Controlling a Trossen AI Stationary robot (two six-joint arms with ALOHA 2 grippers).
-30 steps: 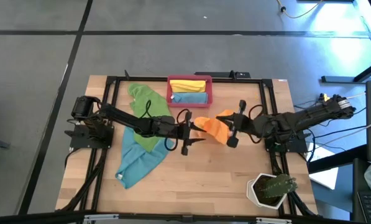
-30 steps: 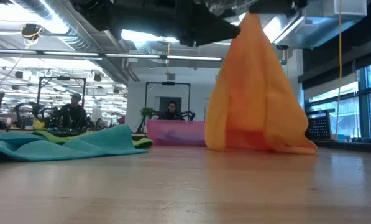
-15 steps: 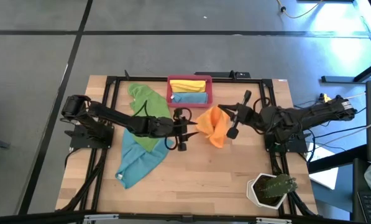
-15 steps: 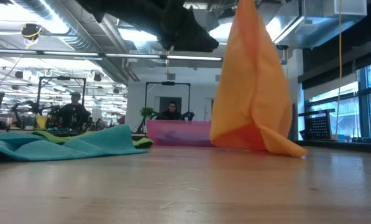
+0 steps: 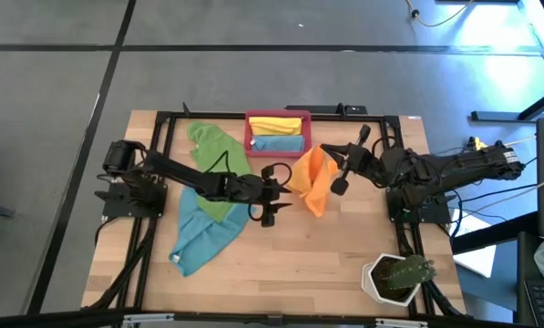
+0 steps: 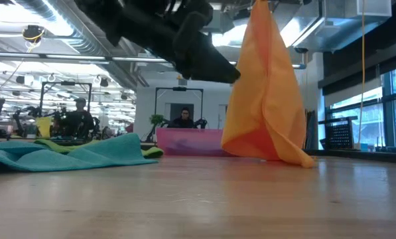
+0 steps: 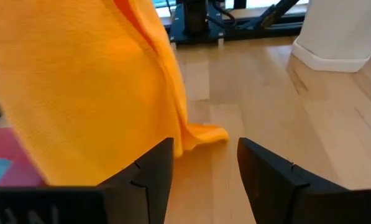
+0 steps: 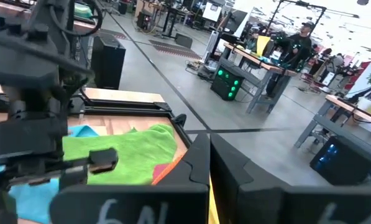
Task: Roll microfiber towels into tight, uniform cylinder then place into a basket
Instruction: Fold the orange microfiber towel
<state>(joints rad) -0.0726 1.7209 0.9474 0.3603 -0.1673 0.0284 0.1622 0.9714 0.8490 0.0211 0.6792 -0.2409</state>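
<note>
The right gripper (image 5: 334,173), shut on the orange towel (image 5: 312,179), dangles it mid-table, its tail apparently brushing wood; soft and limp, it wants the open, empty left gripper (image 5: 273,194) pinching a lower corner.

Straight ahead of my left gripper (image 7: 201,165), whose fingers stand apart, the hanging orange towel (image 5: 313,179) blocks the way on one side, pinched at its top by my right gripper (image 5: 339,169), while bare table (image 5: 299,264) runs clear past the towel's trailing corner toward the white plant pot (image 5: 392,278). Behind the left gripper the green towel (image 5: 215,164) and teal towel (image 5: 201,235) cover the boards, and the basket (image 5: 278,133) walls off the far side just beyond both grippers.
</note>
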